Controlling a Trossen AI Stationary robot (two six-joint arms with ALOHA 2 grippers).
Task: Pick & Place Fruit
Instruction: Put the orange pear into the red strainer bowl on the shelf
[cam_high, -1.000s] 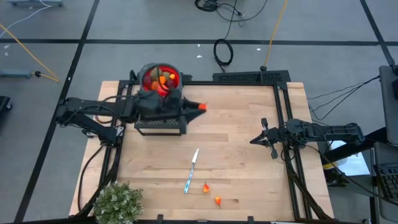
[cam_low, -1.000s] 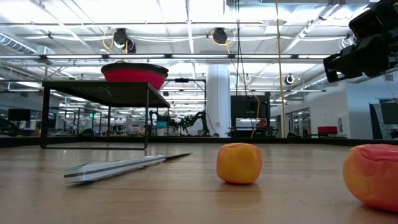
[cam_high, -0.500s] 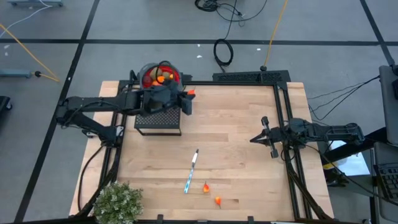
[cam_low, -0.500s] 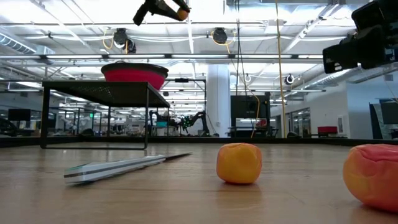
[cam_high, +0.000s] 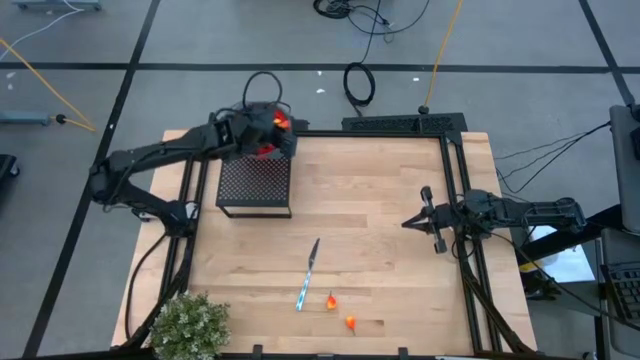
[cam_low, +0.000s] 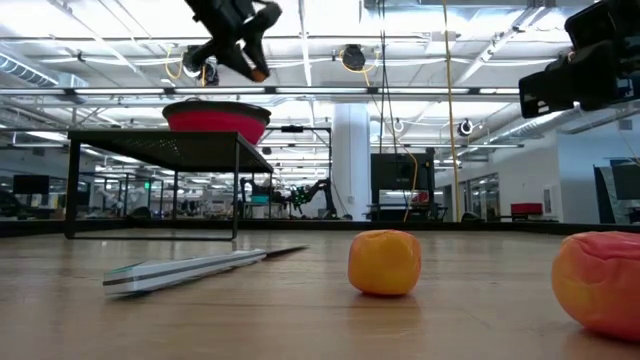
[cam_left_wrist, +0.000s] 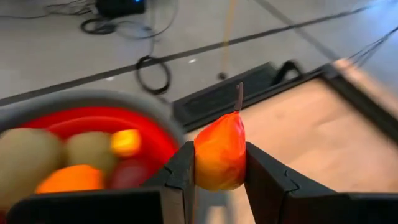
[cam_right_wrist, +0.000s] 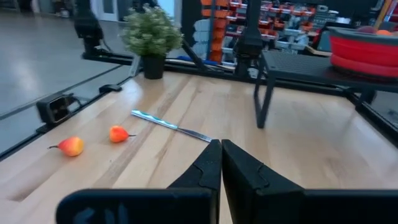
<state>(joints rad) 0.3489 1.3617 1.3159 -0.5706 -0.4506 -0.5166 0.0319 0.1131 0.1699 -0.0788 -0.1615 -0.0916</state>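
Above the red bowl (cam_left_wrist: 93, 124): one small pear-shaped toy fruit (cam_left_wrist: 219, 152), orange-red, stemmed, pinched across its belly by left end effector (cam_left_wrist: 217, 171). Likely light, rigid, smooth; grip at widest girth. Right end effector (cam_right_wrist: 221, 163) pressed together, idle over worktop (cam_high: 380, 230).

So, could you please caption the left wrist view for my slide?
Left gripper holding an orange-red stemmed toy pear beside the fruit-filled red bowl.
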